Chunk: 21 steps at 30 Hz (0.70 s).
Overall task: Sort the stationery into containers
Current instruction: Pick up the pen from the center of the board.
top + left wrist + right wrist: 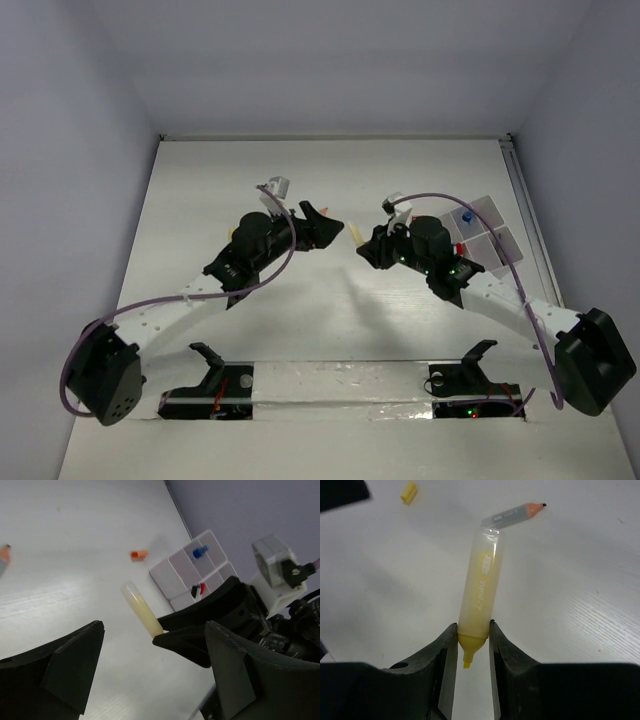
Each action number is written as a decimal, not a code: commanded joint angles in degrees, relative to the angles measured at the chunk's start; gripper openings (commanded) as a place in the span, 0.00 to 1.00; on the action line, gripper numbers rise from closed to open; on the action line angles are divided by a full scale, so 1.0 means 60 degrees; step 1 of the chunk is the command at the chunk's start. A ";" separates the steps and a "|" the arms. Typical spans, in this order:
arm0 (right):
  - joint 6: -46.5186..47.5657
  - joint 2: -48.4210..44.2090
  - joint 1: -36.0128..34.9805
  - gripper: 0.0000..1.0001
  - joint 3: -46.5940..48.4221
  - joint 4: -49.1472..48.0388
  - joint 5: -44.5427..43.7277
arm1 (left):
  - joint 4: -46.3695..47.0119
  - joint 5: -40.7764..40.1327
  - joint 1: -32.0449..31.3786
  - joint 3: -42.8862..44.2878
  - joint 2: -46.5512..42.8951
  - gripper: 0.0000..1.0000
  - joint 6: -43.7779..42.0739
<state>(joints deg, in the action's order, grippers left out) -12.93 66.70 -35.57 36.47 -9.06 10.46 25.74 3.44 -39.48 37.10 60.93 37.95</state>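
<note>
progress: early, by my judgement; most compartments of the containers [166, 575] look bare.
done: a blue piece lies in the containers, apart from a red piece and a black piece [198, 588] there; they are too small to name, perhaps caps or clips.
in hand: the right gripper [472, 626] is clamped on an uncapped yellow highlighter [481, 580] near its tip, well away from the containers, toward the table's middle.
left gripper [326, 222]: jaws apart with nothing between them, facing the highlighter's free end, farther from the containers than the right one.
left to sort: an orange piece [139, 555] on the table near the containers; a yellow cap [408, 491] and a grey pen [515, 514] with an orange tip, both well apart from the containers.
remaining work: the highlighter is not yet in a compartment, and the loose items follow.
</note>
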 commanded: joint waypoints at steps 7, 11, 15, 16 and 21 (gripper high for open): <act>0.0967 -0.0364 -0.0854 0.11 0.0440 -0.0351 0.0249 | 0.0514 0.3132 0.0150 0.0628 0.1681 0.77 0.1408; 0.1217 -0.0612 -0.1365 0.11 0.0397 -0.0263 0.0206 | 0.0618 0.2855 0.0150 0.0730 0.1988 0.71 0.1307; 0.1261 -0.0832 -0.1453 0.10 0.0294 -0.0233 0.0336 | 0.0354 0.2430 0.0238 0.0848 0.2194 0.64 0.0970; 0.1290 -0.0949 -0.1454 0.10 0.0251 -0.0190 0.0337 | 0.0340 0.2400 0.0354 0.0848 0.2223 0.61 0.0911; 0.1349 -0.1097 -0.1454 0.10 0.0250 -0.0101 0.0614 | 0.0412 0.2517 0.0559 0.0775 0.2238 0.48 0.0823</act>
<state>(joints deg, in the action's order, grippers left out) -6.20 61.23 -43.70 36.71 -8.97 12.01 25.67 18.57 -37.01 39.77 74.83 44.16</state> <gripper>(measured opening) 0.329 0.499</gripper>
